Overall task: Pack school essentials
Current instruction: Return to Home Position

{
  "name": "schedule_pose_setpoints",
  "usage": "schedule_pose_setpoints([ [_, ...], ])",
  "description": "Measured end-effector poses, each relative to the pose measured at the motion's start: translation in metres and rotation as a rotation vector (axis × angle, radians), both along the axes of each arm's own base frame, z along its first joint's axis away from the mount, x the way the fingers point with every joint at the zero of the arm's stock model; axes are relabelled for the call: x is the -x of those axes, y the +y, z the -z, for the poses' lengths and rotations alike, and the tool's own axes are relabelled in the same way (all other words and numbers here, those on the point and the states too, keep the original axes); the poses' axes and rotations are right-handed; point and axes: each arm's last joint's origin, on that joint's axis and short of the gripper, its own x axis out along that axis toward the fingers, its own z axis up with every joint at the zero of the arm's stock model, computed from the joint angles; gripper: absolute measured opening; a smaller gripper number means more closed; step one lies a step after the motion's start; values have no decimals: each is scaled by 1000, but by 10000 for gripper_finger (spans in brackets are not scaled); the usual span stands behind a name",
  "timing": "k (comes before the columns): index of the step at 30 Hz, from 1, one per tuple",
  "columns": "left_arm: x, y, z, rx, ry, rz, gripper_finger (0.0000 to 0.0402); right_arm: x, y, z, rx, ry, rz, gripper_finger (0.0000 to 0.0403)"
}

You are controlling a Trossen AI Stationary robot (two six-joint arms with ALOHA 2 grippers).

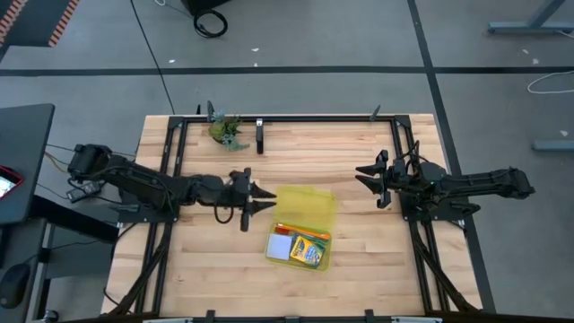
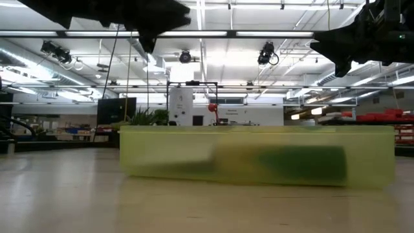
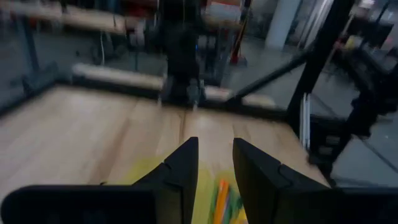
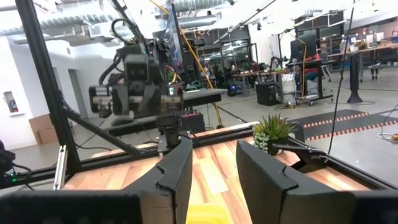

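Observation:
A translucent yellow case lies flat at the table's middle. In its near half lie a pale square note pad, a yellow-green crayon box and an orange pencil. My left gripper hovers level at the case's left edge, raised above the table, open with nothing between its fingers; its wrist view looks over the case and the pencil. My right gripper waits open to the right of the case, also raised, with nothing between its fingers. The low view shows the case's long wall.
A greenish leafy clump sits at the far edge, left of centre, beside a black frame rail that runs along the table's back. Bare wood lies near and left of the case.

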Motion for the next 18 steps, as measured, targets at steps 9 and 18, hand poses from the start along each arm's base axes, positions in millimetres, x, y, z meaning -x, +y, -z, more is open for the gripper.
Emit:
schedule_pose_setpoints([
  [9,31,0,-31,-264,-66,131,107,0,0,0,0,-1,0,131],
  [18,81,0,-48,-332,4,202,107,0,0,0,0,-1,0,131],
])
